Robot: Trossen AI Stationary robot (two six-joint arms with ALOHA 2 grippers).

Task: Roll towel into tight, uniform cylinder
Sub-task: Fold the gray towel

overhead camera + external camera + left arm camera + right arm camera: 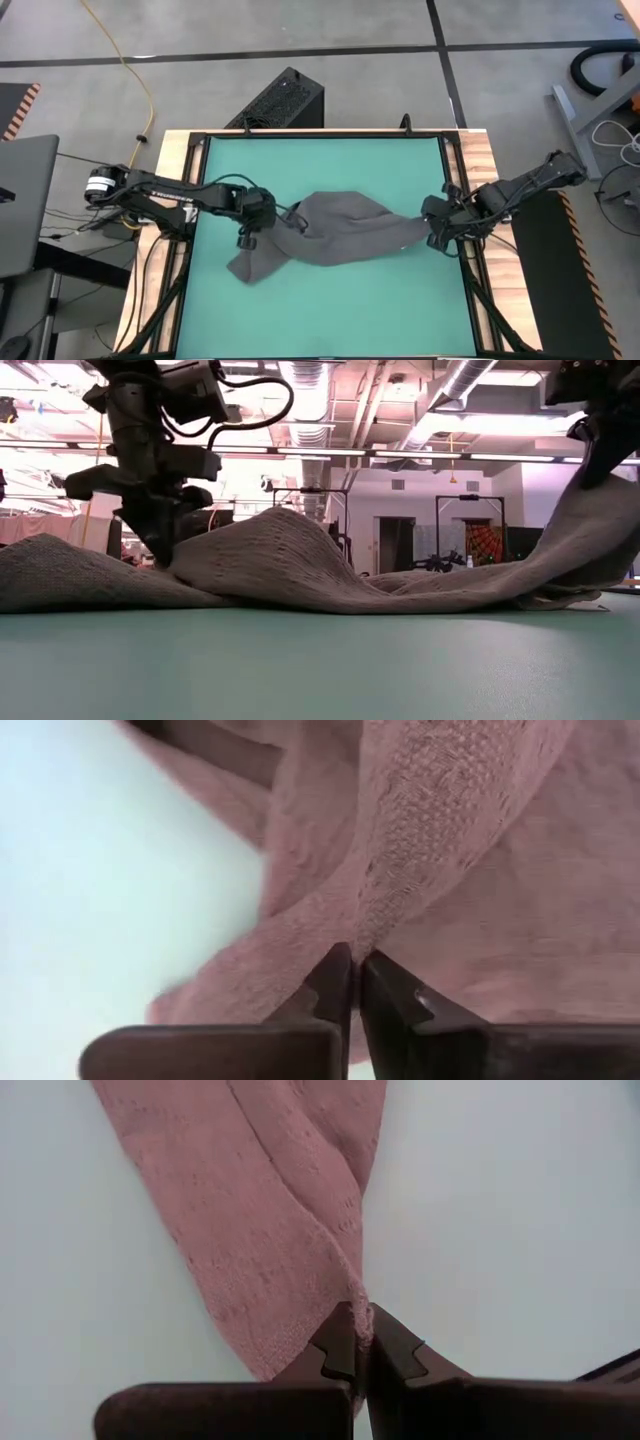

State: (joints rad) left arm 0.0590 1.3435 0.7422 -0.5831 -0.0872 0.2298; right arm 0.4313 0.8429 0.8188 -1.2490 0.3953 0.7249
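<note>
The dark grey towel point(330, 235) lies crumpled across the middle of the green mat point(320, 160), running from near left to right. In the low view the towel point(300, 560) humps up in the middle and climbs at the right. My left gripper point(248, 238) is shut on the towel's left part, seen close in the left wrist view point(355, 965). My right gripper point(433, 240) is shut on its right end, seen in the right wrist view point(358, 1320). My left gripper pinches a raised fold of the towel point(372, 915) between its two fingertips, coming slanting down from the table's left. One layer or several, I cannot tell. The cloth around the fold rests on the mat. My right gripper pinches the towel's narrowed right end point(348, 1285) between its two fingers, slanting down from the table's right. That end is lifted off the mat, and the cloth point(585, 530) rises in a stretched slope up to the fingers, while the rest lies on the mat.
Bare mat lies on the far side point(320, 160) and the near side point(330, 320) of the towel. Wooden borders point(480, 160) frame the mat. A black box point(282, 100) stands beyond the far edge, and a dark laptop point(25, 200) sits off the left.
</note>
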